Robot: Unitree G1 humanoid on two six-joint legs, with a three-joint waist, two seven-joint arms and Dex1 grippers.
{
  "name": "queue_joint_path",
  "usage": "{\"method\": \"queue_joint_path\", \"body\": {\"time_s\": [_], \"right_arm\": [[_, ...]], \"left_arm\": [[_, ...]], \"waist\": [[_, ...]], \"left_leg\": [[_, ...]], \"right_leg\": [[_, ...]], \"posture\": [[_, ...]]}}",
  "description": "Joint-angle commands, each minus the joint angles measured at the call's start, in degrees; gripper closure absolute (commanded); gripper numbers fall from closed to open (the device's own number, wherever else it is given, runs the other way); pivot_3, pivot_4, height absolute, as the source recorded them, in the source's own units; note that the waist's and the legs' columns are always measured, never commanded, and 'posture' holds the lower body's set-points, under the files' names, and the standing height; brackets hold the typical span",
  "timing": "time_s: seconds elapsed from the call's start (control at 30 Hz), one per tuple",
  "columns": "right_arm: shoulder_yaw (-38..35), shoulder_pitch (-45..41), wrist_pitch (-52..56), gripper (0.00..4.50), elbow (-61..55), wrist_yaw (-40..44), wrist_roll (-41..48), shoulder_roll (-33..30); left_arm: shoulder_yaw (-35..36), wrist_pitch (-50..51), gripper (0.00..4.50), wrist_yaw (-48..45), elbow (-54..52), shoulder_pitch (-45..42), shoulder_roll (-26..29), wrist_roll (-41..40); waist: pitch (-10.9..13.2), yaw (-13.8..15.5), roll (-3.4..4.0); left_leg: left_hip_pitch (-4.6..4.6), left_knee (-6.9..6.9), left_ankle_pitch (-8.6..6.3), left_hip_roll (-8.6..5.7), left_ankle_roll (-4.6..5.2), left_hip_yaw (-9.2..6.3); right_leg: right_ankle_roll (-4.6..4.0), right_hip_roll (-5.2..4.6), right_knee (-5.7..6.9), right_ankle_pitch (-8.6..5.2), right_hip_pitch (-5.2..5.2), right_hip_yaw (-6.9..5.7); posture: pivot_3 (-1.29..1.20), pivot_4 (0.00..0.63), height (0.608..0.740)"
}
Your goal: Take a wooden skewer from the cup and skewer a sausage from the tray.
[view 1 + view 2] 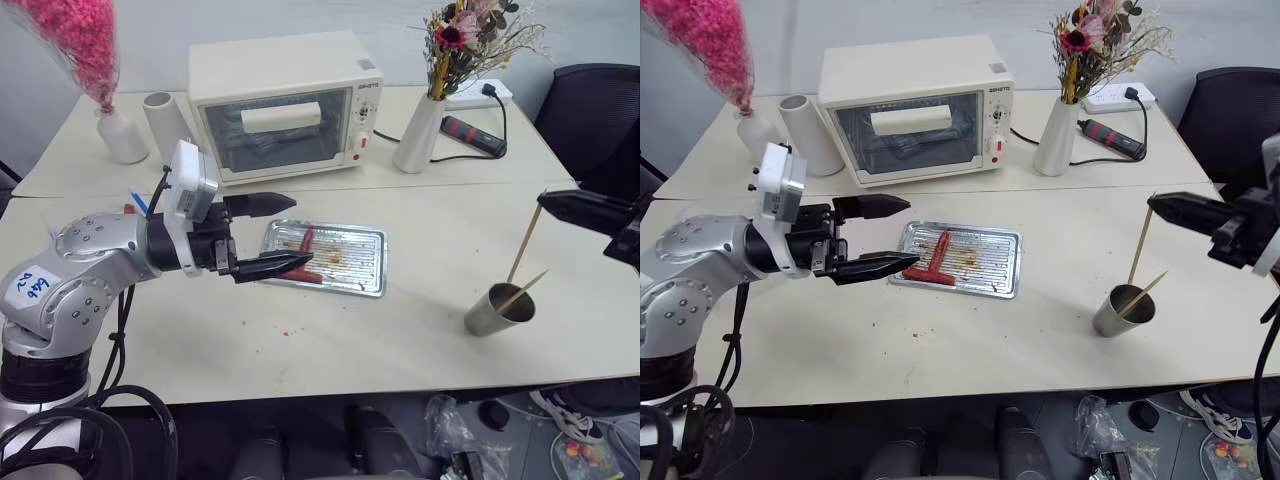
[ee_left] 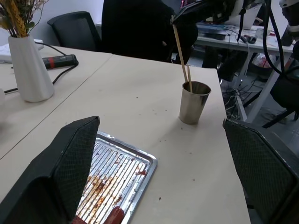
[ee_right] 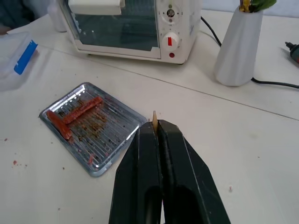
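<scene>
The right gripper (image 1: pixel 1156 205) is clenched on a thin, pale wooden skewer (image 1: pixel 1139 245) hanging into the cup (image 1: pixel 1122 311) on the desk (image 1: pixel 970 340). Left gripper (image 1: pixel 895 235), released, hovers beside the tray (image 1: pixel 985 262) with dark red sausages (image 1: pixel 937 250).

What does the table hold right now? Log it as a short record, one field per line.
right tool: shut on the wooden skewer, raised above the cup
wooden skewer: hangs down from the right tool, lower end at the cup's mouth
cup: upright on the table, another skewer leaning inside
left tool: open, level, by the tray's left end
tray: flat on the table in front of the toaster oven
sausage: lies in the tray's left part, a second one across its end
</scene>
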Motion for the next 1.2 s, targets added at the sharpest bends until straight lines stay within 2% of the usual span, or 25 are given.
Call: {"method": "queue_joint_path", "body": {"time_s": [0.03, 0.13, 0.27, 0.43, 0.57, 0.77, 0.97, 1.2], "right_arm": [[-0.82, -8.74, 1.58, 4.48, 4.42, -3.15, 4.69, -2.28], [2.58, -21.38, 4.83, 4.48, 8.92, -9.88, 11.76, 0.79], [7.06, -31.68, 6.11, 4.48, 12.49, -24.41, 22.84, 11.61], [11.48, -31.66, -1.89, 4.48, 13.25, -45.86, 40.15, 25.90], [15.31, -27.05, -9.22, 4.48, 10.42, -58.23, 50.17, 33.31], [16.65, -23.74, -14.79, 4.48, 6.86, -66.91, 51.98, 43.65], [17.65, -23.19, -18.05, 4.48, 5.03, -73.10, 51.98, 51.63], [18.77, -23.81, -20.06, 4.48, 3.78, -76.05, 51.98, 54.82]], "left_arm": [[-0.17, -1.62, 0.00, -0.27, -0.65, -1.17, -0.97, 0.77], [-0.13, -2.10, 0.00, 1.23, -1.06, -1.01, -2.69, 1.18], [-0.03, -2.50, 0.00, 6.49, -3.16, 0.36, -6.68, 1.75], [-1.35, -3.83, 0.00, 12.77, -6.25, 2.82, -10.84, 5.05], [-1.93, -5.17, 0.00, 16.47, -7.42, 3.98, -13.53, 7.68], [-0.93, -8.59, 0.00, 23.44, -6.63, 4.21, -19.23, 11.62], [-3.52, -11.34, 0.00, 27.76, -6.49, 4.90, -24.32, 15.77], [-5.91, -13.61, 0.00, 28.25, -6.58, 5.56, -26.42, 19.02]], "waist": [[0.00, -0.08, 0.01], [0.00, -0.19, 0.00], [-0.02, -0.46, -0.08], [-0.03, -0.17, -0.06], [-0.04, 0.21, -0.03], [-0.06, 0.13, 0.00], [-0.08, 0.04, 0.03], [-0.09, -0.01, 0.06]], "left_leg": [[-0.01, 0.00, 0.00, 0.00, 0.00, 0.01], [-0.03, -0.05, 0.00, 0.04, 0.00, 0.02], [0.00, -0.13, 0.00, 0.10, 0.00, 0.02], [-0.15, -0.27, 0.02, 0.28, 0.02, -0.10], [-0.67, -0.20, 0.04, 0.29, 0.02, -0.25], [-1.79, 0.55, 0.04, 0.21, 0.00, -0.20], [-1.74, 0.57, 0.01, 0.21, 0.19, -0.21], [-1.72, 0.57, 0.15, 0.20, 0.28, -0.21]], "right_leg": [[0.01, 0.00, -0.02, 0.01, 0.00, 0.01], [0.02, 0.01, -0.12, 0.01, 0.00, 0.00], [0.00, 0.03, -0.14, 0.01, 0.00, 0.02], [0.05, -0.08, -0.13, 0.05, -0.11, 0.00], [0.16, -0.24, -0.08, 0.12, -0.41, -0.13], [0.48, -0.44, -0.07, 0.32, -1.23, -0.22], [0.43, -0.41, -0.02, 0.40, -1.21, -0.24], [0.34, -0.36, 0.01, 0.58, -1.21, -0.22]], "posture": [[0.00, 0.150, 0.740], [0.00, 0.150, 0.740], [0.00, 0.150, 0.740], [0.00, 0.150, 0.740], [0.00, 0.150, 0.740], [0.00, 0.150, 0.740], [0.00, 0.150, 0.740], [0.00, 0.150, 0.740]]}}
